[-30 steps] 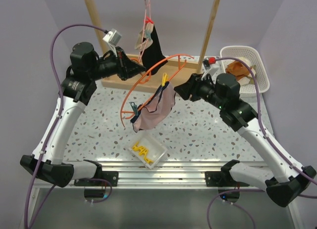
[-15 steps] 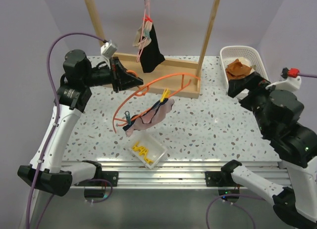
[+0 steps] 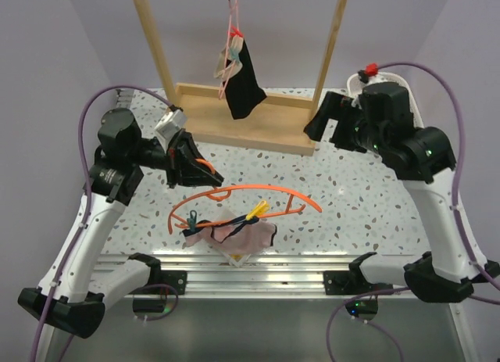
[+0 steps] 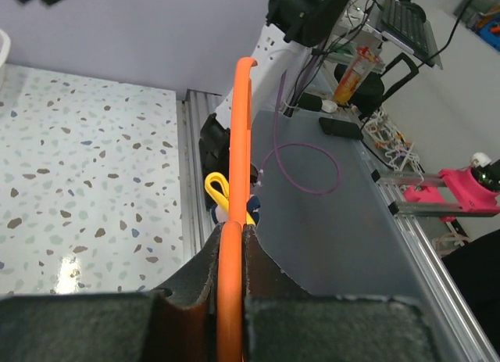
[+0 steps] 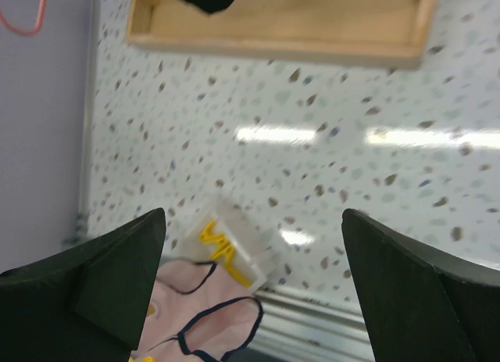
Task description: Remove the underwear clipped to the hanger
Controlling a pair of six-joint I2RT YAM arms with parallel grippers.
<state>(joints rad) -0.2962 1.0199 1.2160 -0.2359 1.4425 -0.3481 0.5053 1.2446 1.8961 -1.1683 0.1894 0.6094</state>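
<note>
Clamping orange hanger (image 3: 250, 194), left claw (image 3: 205, 173) near clipped pink underwear (image 3: 242, 237), right claw (image 5: 254, 221) spread wide, well apart

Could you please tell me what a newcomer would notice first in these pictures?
The curved orange hanger, pinched in the shut left tool, hangs low over the near edge of the table, with pale pink underwear clipped beneath it. Behind, black underwear dangles inside the wooden frame, and the right tool gapes open above the table.

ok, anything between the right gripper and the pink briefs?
Top view: only bare table, crossed by the orange hanger, lies between the right gripper and the pink briefs.
</note>
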